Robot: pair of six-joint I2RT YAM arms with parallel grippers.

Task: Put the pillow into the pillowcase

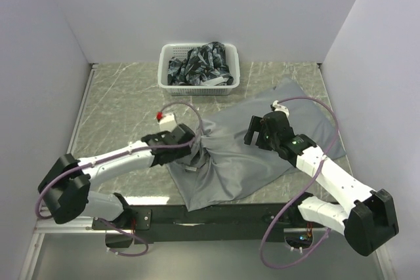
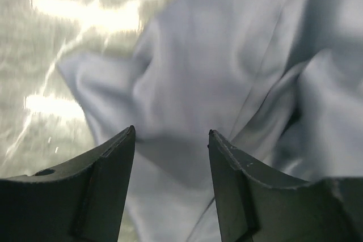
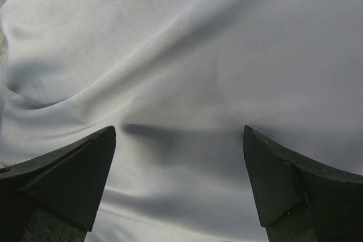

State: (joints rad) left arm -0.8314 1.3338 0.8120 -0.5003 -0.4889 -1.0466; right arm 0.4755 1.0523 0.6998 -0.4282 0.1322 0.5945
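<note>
**A:** What do the arms look like?
**B:** The left arm (image 1: 118, 159) and the right arm (image 1: 331, 176) both have white links between bulky black joint housings (image 1: 65, 191), the biggest in the lower corners of the top view.
**A:** Any cables?
**B:** A thin purple cable (image 1: 335, 129) loops along each arm. Left of centre there's a small white block with a red tip (image 1: 162, 118).
**A:** And the fingers?
**B:** The left fingers (image 2: 102, 188) are dark grey wedges tapering to points — one has a round hole (image 2: 44, 172) at the lower left. The right fingers (image 3: 68, 177) are the same shape — matte and plain.
</note>
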